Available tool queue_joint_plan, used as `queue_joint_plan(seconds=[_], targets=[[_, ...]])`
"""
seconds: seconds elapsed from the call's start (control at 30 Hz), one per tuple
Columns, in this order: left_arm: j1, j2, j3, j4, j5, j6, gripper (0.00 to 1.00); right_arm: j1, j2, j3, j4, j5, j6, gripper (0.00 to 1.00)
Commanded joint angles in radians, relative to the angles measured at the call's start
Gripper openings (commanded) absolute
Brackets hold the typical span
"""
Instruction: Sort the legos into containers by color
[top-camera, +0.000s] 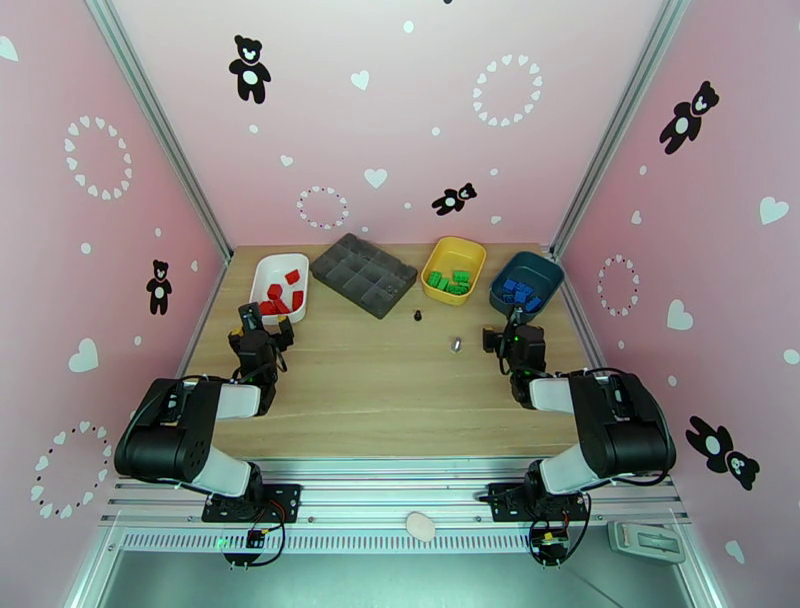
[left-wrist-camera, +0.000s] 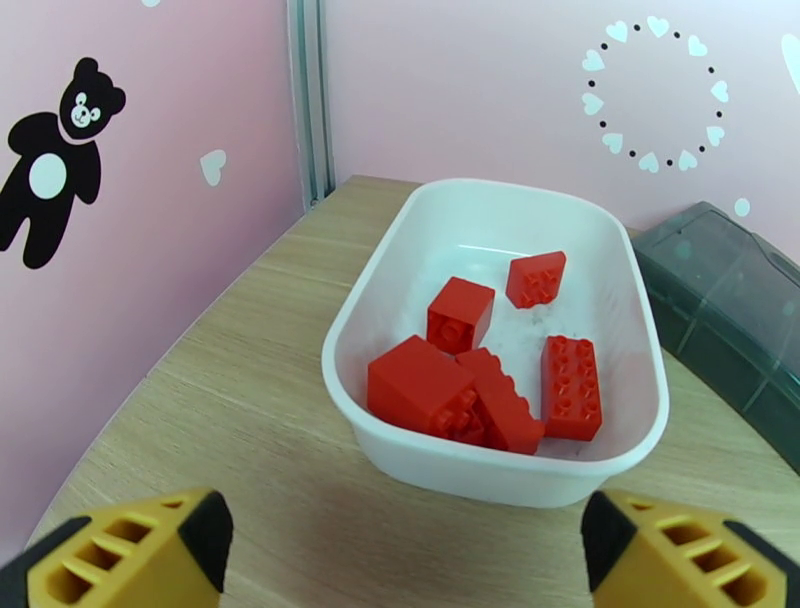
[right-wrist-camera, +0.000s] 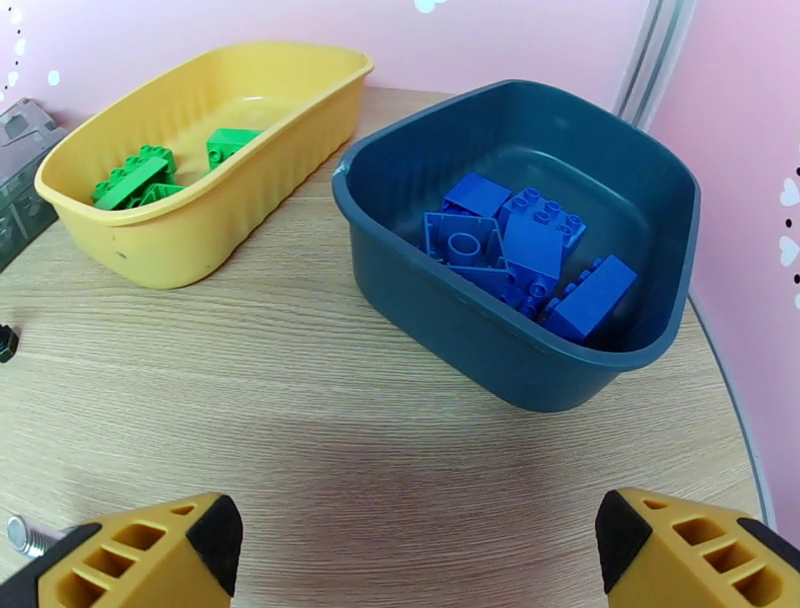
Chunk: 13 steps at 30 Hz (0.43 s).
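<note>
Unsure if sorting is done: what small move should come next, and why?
Probably just back both arms off toward home. Red bricks lie in the white bin, green bricks in the yellow bin, blue bricks in the dark blue bin. The left fingers and right fingers are open and empty; the black bit and silver bit on the table aren't bricks.

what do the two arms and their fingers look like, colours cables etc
The left arm and right arm each have bulky black joint housings linked by white segments, with thin black cables looping along them. The left gripper and right gripper have black bodies. The wrist views show yellow-orange fingers with slotted cut-outs and black pads on the inner faces.
</note>
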Motion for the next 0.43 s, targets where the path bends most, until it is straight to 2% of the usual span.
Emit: queue_joint_plan(seconds=[0.0,0.23,0.4], targets=[[0.001,0.007,-0.004,0.019,0.024,0.012,0.98,0.000,-0.002,0.028,-0.013,-0.060,-0.017,0.99],[0.001,0.007,-0.001,0.016,0.025,0.012,0.98,-0.024,0.027,0.065,-0.056,-0.120,-0.011,0.99],[0.009,0.007,0.002,0.008,0.040,0.007,0.98,-0.020,0.005,0.034,-0.017,-0.117,-0.017,0.99]])
